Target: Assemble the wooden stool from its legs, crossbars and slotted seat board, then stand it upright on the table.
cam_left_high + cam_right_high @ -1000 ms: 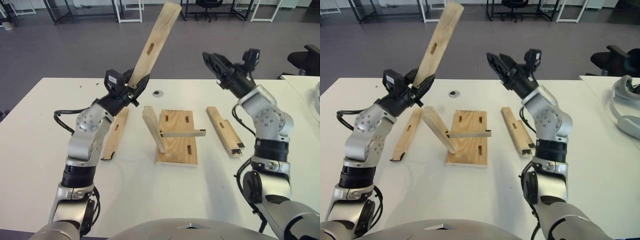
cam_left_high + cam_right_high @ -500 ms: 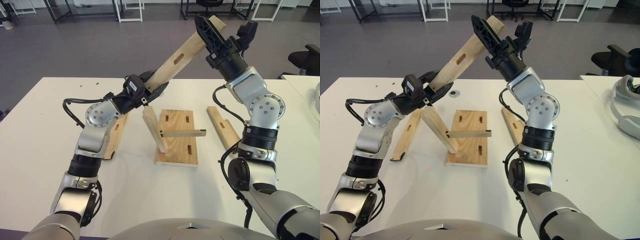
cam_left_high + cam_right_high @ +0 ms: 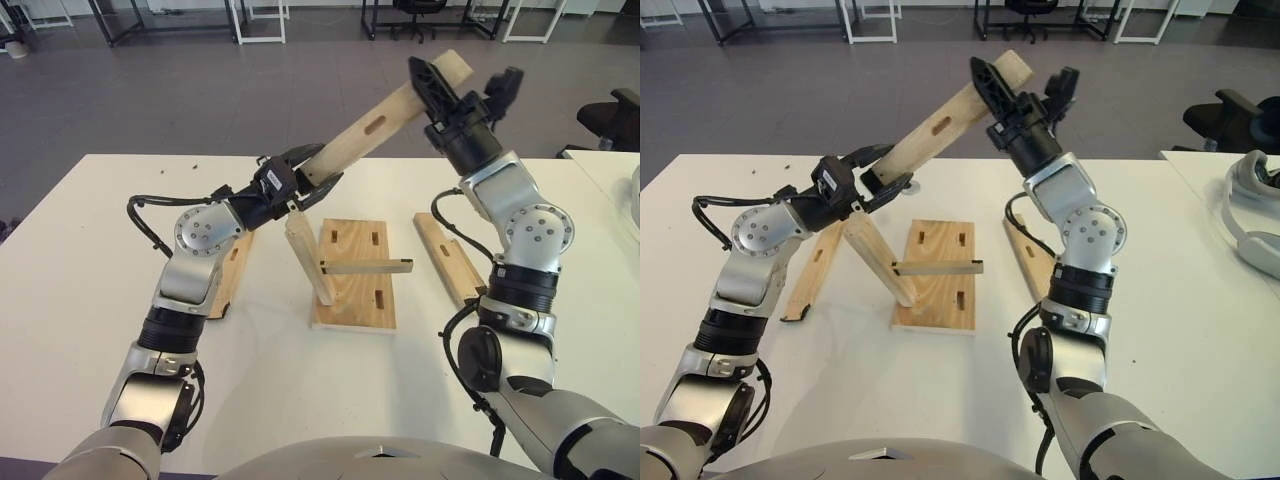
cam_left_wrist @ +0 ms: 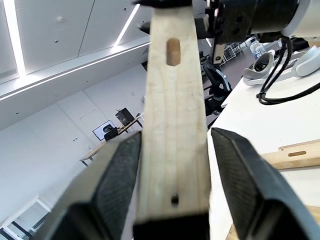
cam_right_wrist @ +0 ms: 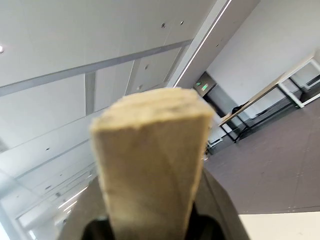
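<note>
My left gripper (image 3: 312, 176) is shut on the lower end of a wooden leg (image 3: 385, 115), which slants up to the right above the table. The right gripper (image 3: 441, 88) is shut on the leg's upper end, and the end face (image 5: 150, 150) shows between its fingers. In the left wrist view, dark fingers (image 4: 117, 185) flank the slotted leg (image 4: 172, 125). Below, the slotted seat board (image 3: 355, 290) lies flat. Another leg (image 3: 308, 258) leans up from it, with a crossbar (image 3: 366, 267) joined to it.
One loose leg (image 3: 232, 268) lies on the table left of the board, partly under my left arm. Another (image 3: 448, 258) lies to the right. A white headset (image 3: 1255, 215) rests on the neighbouring table at the far right. The table's near half is bare.
The left arm has tilted the held leg down and to the right. The right gripper has moved up and closed on the leg's upper end.
</note>
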You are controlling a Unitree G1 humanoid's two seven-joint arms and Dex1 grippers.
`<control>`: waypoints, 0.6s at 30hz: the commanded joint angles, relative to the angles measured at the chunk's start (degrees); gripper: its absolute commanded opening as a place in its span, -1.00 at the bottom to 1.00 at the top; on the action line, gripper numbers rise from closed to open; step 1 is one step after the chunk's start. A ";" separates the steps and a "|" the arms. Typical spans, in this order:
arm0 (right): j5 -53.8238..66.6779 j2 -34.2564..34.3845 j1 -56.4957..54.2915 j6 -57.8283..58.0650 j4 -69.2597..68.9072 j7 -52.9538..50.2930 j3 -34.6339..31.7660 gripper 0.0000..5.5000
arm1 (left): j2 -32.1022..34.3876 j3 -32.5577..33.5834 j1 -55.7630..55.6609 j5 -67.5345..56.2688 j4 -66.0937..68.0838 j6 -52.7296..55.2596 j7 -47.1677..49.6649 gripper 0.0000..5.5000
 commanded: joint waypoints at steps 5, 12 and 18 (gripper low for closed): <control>8.53 -0.14 28.59 0.84 -21.62 -13.28 -8.55 -0.63 | -0.94 3.49 23.16 4.29 -12.22 12.36 12.52 0.46; 14.88 -0.12 49.41 0.63 -37.66 -28.39 -4.56 -0.63 | -6.16 -0.63 34.52 8.09 -21.94 23.21 21.28 0.53; 9.64 -2.15 51.70 -0.87 -38.87 -32.20 0.80 -0.63 | -7.56 -0.38 32.96 6.19 -23.46 24.43 21.46 0.53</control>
